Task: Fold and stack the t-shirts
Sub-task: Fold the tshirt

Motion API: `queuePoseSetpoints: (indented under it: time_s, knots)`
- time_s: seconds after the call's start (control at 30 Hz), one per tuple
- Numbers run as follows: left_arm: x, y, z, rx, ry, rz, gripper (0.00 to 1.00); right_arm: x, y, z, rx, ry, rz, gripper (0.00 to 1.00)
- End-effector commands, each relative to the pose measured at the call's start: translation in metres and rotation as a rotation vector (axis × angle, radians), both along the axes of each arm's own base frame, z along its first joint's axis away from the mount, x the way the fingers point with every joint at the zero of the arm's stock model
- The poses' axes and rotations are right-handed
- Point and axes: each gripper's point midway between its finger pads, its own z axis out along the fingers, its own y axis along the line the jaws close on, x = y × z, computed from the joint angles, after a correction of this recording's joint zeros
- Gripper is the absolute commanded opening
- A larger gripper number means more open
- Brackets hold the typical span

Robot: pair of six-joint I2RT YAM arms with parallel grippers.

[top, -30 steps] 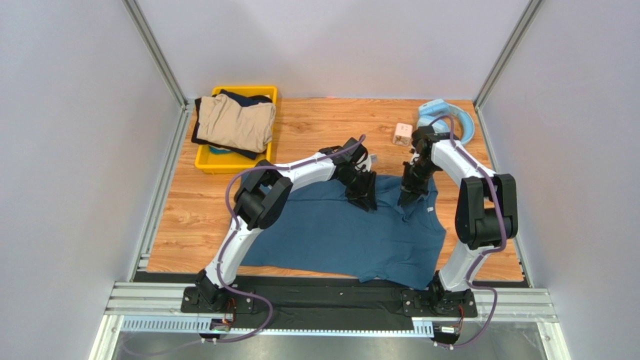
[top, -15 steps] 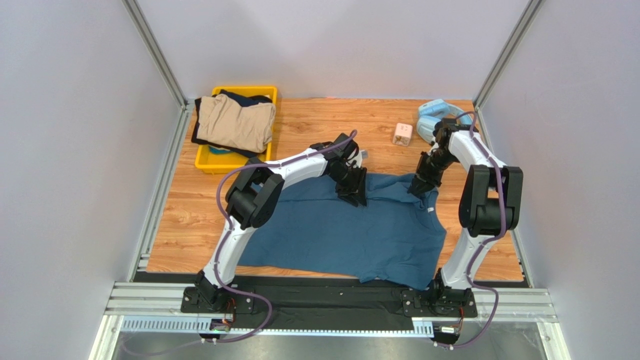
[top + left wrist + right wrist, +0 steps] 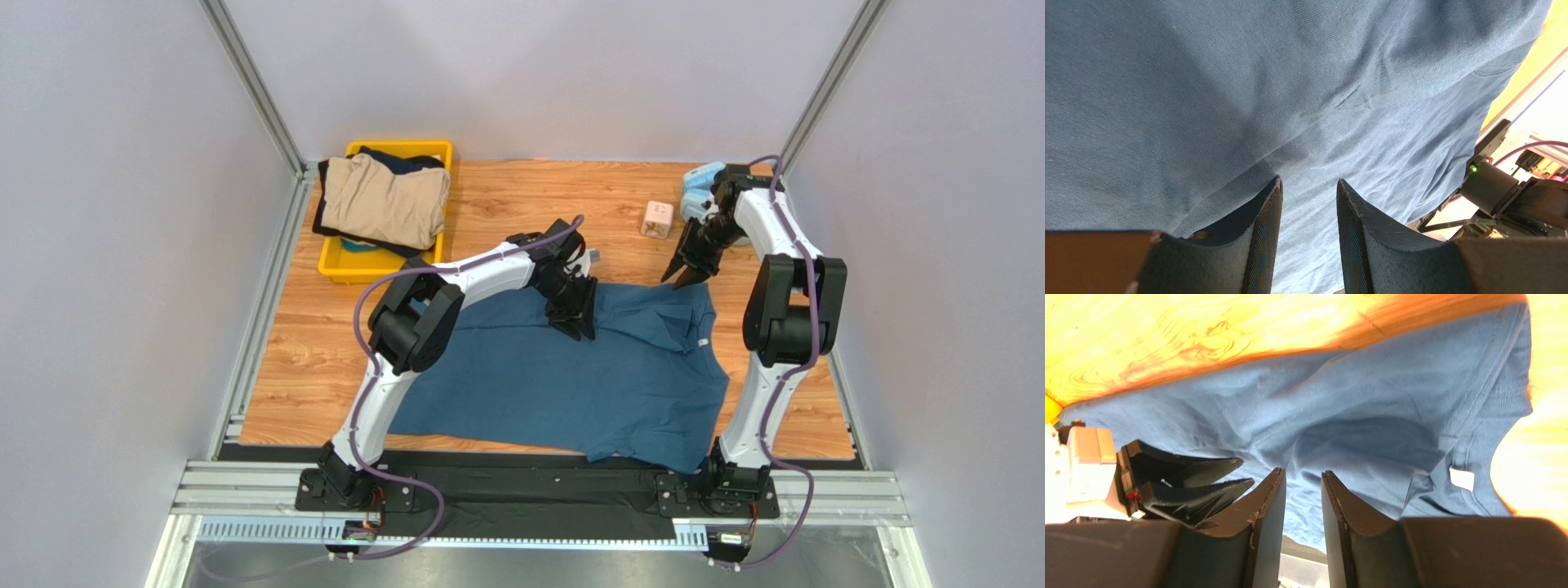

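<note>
Spread shirt: you'll find the large dark teal-blue cloth t-shirt (image 3: 577,380) lying open on the light wooden tabletop (image 3: 307,355), filling the centre and lower right of the overhead frame, with its collar toward the right side
Bunched shirts: the crumpled tan cloth garment (image 3: 386,202) sits on top of a dark navy garment (image 3: 399,157) in the yellow plastic bin (image 3: 337,260) at the upper left of the overhead frame, well apart from the spread shirt
Left pincer: your left gripper (image 3: 574,321) is down at the shirt's far edge, centre frame; in its wrist view the left gripper (image 3: 1308,184) is released, jaws apart, with teal cloth (image 3: 1229,92) showing through the gap and nothing pinched between them
Right pincer: your right gripper (image 3: 678,276) sits just past the shirt's upper right corner; in its wrist view the right gripper (image 3: 1303,473) is released, jaws apart and bare, above the teal cloth (image 3: 1364,404)
Collar: the white neck label (image 3: 1462,478) shows at the right of the right wrist frame
Other items: a small pale wooden block (image 3: 659,218) and the light-blue headphones (image 3: 702,181) lie at the upper right, the headphones partly hidden by the right arm
</note>
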Motion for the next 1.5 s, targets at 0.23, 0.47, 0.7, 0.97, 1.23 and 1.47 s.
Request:
queuePoseSetpoints:
  time_s: [0.23, 0.47, 0.7, 0.97, 1.23, 1.47]
  knots:
    - [0.008, -0.011, 0.015, -0.034, -0.042, -0.025, 0.45, -0.079, 0.006, 0.01, -0.025, 0.032, 0.026, 0.47]
    - [0.005, -0.006, 0.013, -0.024, -0.033, -0.023, 0.44, -0.111, 0.007, -0.012, -0.026, 0.087, 0.036, 0.51]
    - [-0.002, 0.001, 0.008, -0.007, -0.02, -0.023, 0.43, -0.123, 0.013, -0.037, -0.001, 0.11, 0.009, 0.56]
    - [-0.009, 0.008, 0.008, 0.007, -0.022, -0.026, 0.43, -0.104, 0.0, -0.054, -0.081, 0.033, -0.01, 0.56]
    - [-0.011, 0.01, 0.006, 0.008, -0.009, -0.024, 0.43, -0.084, -0.001, -0.057, -0.085, 0.01, -0.026, 0.55]
    - [-0.012, 0.01, 0.006, 0.006, -0.006, -0.024, 0.43, -0.08, -0.002, -0.067, -0.084, 0.057, -0.01, 0.24]
